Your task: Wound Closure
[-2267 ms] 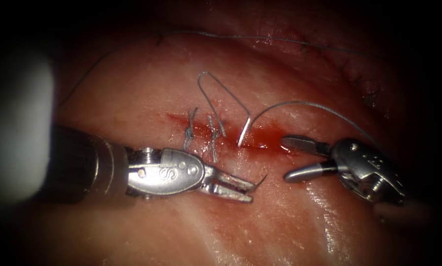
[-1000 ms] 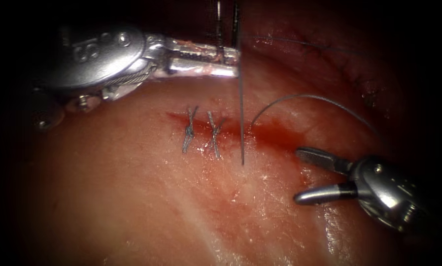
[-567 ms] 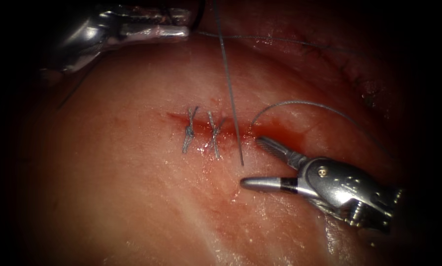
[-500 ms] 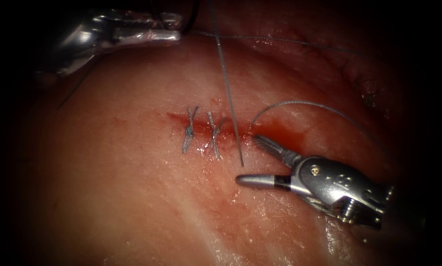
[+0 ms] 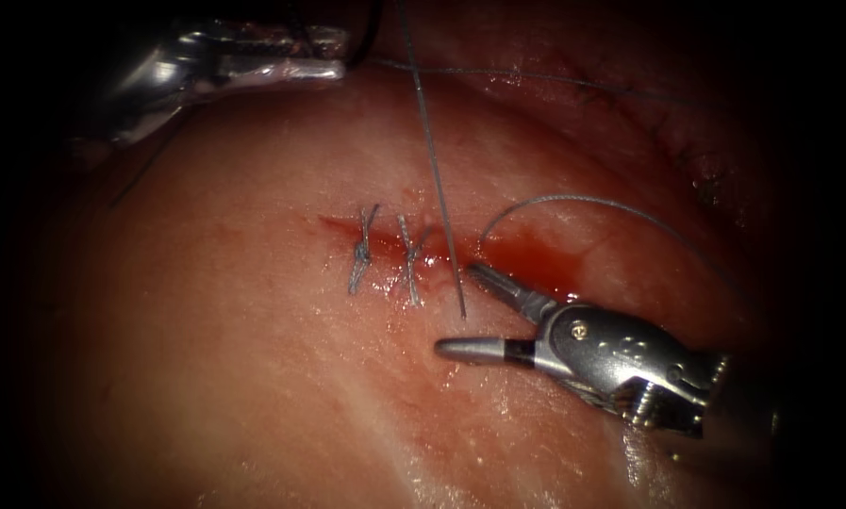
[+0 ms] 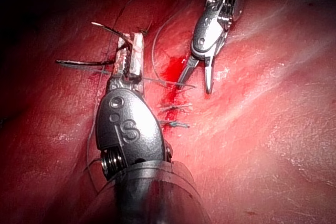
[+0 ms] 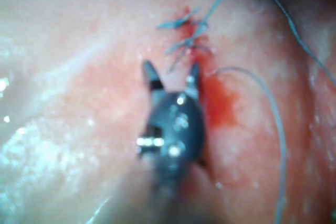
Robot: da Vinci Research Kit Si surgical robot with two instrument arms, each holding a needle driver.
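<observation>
Since half a second ago my right end effector (image 5: 460, 311) has crept a little further left along the cut (image 5: 498, 259), and my left end effector (image 5: 333, 52) has held its place at the far upper left. Over the last two seconds the left one rose from the near side of the cut up to there, drawing the thread (image 5: 432, 160) taut behind it.

Right end effector: jaws wide apart, holding nothing. One jaw lies against the red fluid (image 5: 536, 264) at the cut, the other on the tissue (image 5: 253, 377) just below it; the thread's exit point sits between the two tips. The right wrist view shows the same spread jaws (image 7: 170, 77) straddling the tissue beside the fluid (image 7: 220, 100).

Left end effector: in the left wrist view its jaws (image 6: 131, 56) are closed on the needle (image 6: 107, 29), gripped near mid-curve, both ends sticking out to the sides, clear of the tissue.

Thread runs straight from the top edge down into the tissue just right of two tied stitches (image 5: 385, 254). A slack loop (image 5: 583, 203) arcs from the cut toward the right.
</observation>
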